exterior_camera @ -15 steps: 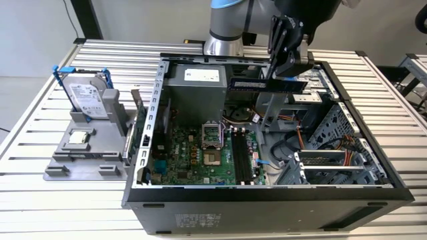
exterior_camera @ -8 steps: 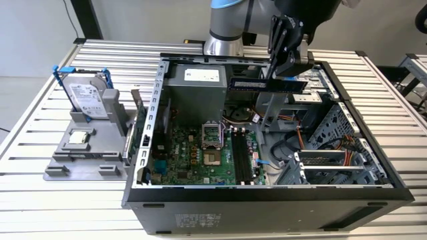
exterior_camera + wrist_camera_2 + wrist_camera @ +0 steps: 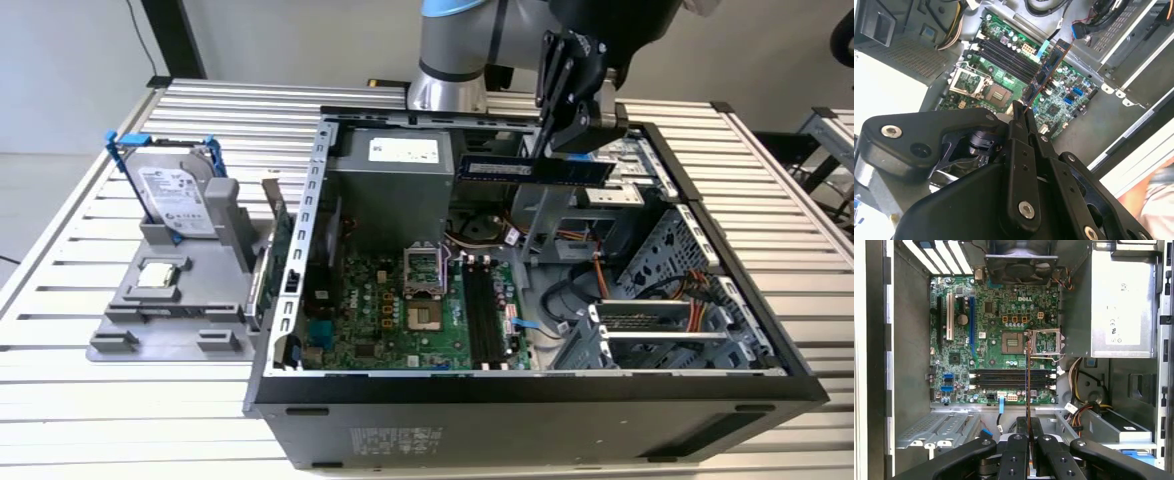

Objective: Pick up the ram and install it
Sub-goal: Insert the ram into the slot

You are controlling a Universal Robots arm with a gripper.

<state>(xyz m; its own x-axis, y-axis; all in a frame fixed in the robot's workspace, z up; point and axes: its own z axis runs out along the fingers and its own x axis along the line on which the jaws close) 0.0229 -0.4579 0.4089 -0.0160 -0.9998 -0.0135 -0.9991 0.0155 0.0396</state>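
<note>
Exterior view, gripper: we see the gripper [image 3: 558,150] clamped on the ram [image 3: 501,167], its fingers closed on the stick's upper edge.
Exterior view, ram: it hangs level over the open computer case [image 3: 534,405], well above the motherboard [image 3: 387,320]. Its length runs across the line of the black memory slots [image 3: 483,320].
Exterior view, holder: at the exterior view's left of the case, a hard drive [image 3: 174,190] stands upright in a grey holder [image 3: 114,340]. A processor chip [image 3: 160,275] lies flat in front of it.
Second wrist view, ram: we see the ram [image 3: 1049,67] edge-on, pinched between the black fingers [image 3: 1016,135]. It juts out over the green board, clear of the slots [image 3: 1004,57].
First wrist view, ram: it shows as a thin dark line [image 3: 1027,390] rising from the closed gripper [image 3: 1028,427]. The line crosses the empty slots [image 3: 1004,380] and reaches the processor socket [image 3: 1014,341].
</note>
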